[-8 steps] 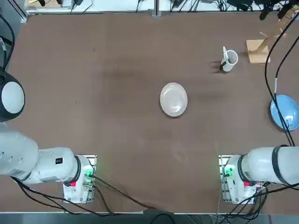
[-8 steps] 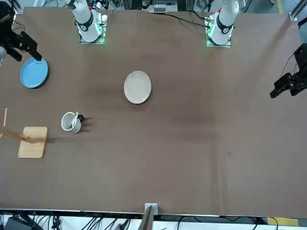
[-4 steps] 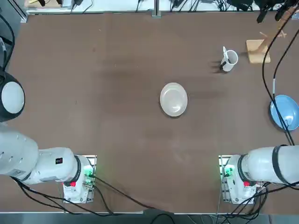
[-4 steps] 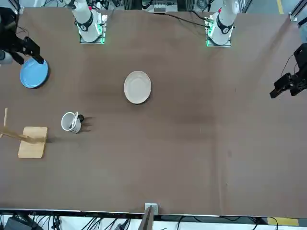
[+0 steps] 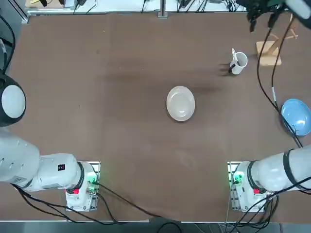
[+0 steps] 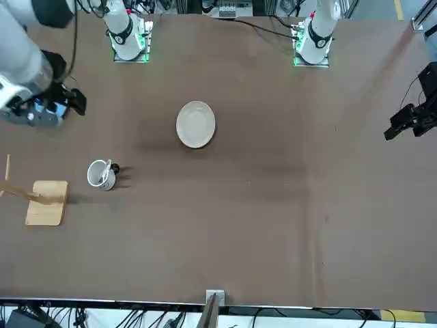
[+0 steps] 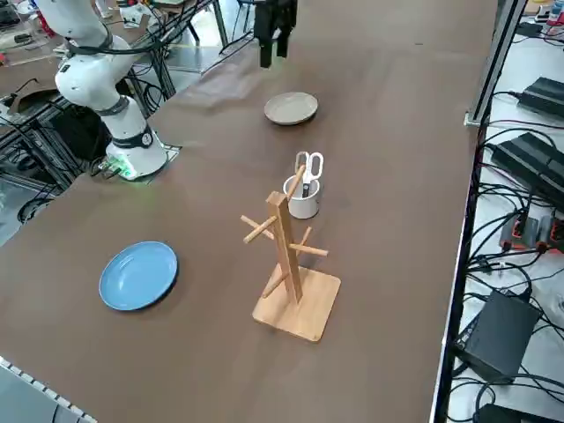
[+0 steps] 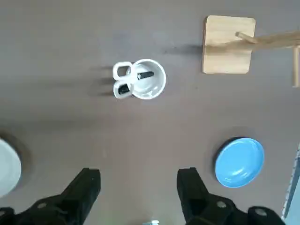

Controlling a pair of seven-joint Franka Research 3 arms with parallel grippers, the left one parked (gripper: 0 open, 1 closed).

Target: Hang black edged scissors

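White mug [image 8: 149,78] holds the black edged scissors [image 8: 123,80]; we see our pincer [image 8: 138,185] high above them, well apart, spread wide.

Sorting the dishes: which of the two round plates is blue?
The blue plate near the table's edge, by the wooden rack; the cream plate sits mid-table.

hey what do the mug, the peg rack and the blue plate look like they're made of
White mug, holding the black edged scissors: probably glazed ceramic, smooth plain white. Peg rack: wood, pale tan, matte square base. Blue plate: even light blue, smooth; plastic or glazed ceramic, can't tell. The right pincer hangs open above the table.
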